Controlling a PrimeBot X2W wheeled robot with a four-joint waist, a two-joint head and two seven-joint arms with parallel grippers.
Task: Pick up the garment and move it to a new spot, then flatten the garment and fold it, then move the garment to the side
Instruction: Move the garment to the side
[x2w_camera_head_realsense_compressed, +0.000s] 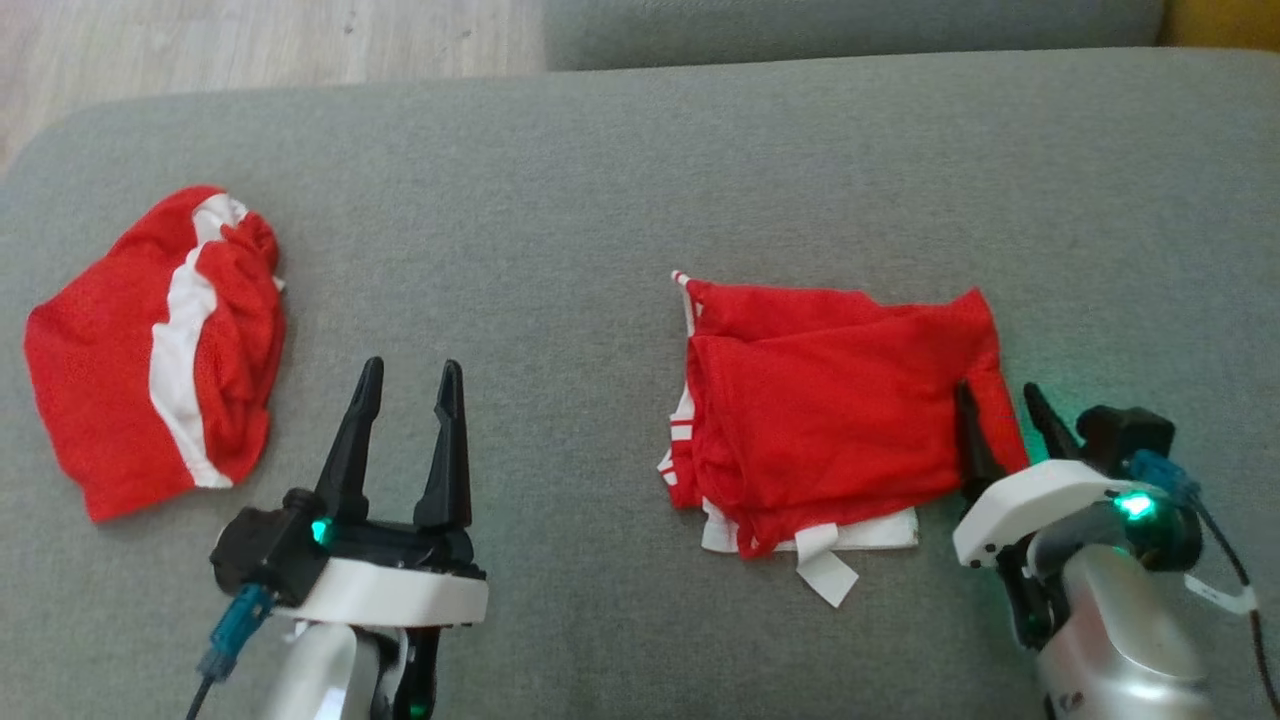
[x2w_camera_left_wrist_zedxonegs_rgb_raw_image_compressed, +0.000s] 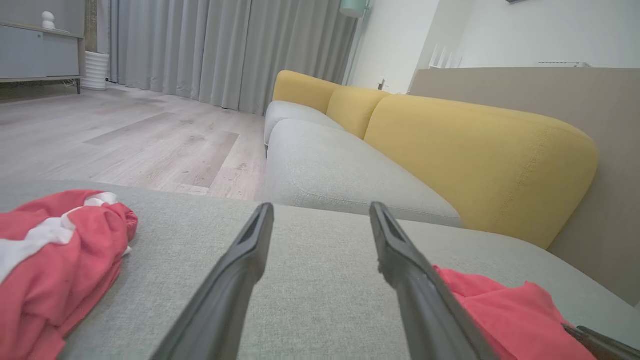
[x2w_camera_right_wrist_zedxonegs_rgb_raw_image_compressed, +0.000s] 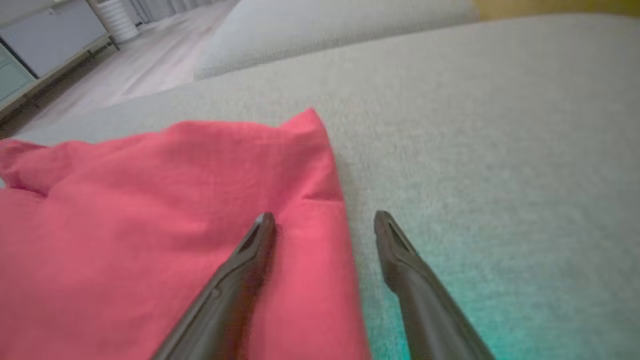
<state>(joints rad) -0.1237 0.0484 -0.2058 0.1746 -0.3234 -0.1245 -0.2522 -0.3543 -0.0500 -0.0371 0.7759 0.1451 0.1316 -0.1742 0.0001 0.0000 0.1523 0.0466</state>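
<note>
The folded garment (x2w_camera_head_realsense_compressed: 820, 400) lies on the sofa cushion (x2w_camera_head_realsense_compressed: 600, 180). Right fingers (x2w_camera_head_realsense_compressed: 972, 438), released, straddle its right edge; left fingers (x2w_camera_head_realsense_compressed: 352, 440) released, empty. Gripping only the top layer would unfold it in transit.

The left hand (x2w_camera_head_realsense_compressed: 411, 364) sits at the lower left of the head view. Its two long dark fingers (x2w_camera_head_realsense_compressed: 352, 440) point straight up the picture, spread wide and gripping nothing. A white wrist collar and a silver left forearm (x2w_camera_head_realsense_compressed: 310, 670) rise from the bottom edge, with a small green light at the finger base. The right hand (x2w_camera_head_realsense_compressed: 997, 387) sits at the lower right, leaning slightly leftward. Its fingers are also parted and empty above the right forearm (x2w_camera_head_realsense_compressed: 1110, 640), where a green light glows.
</note>
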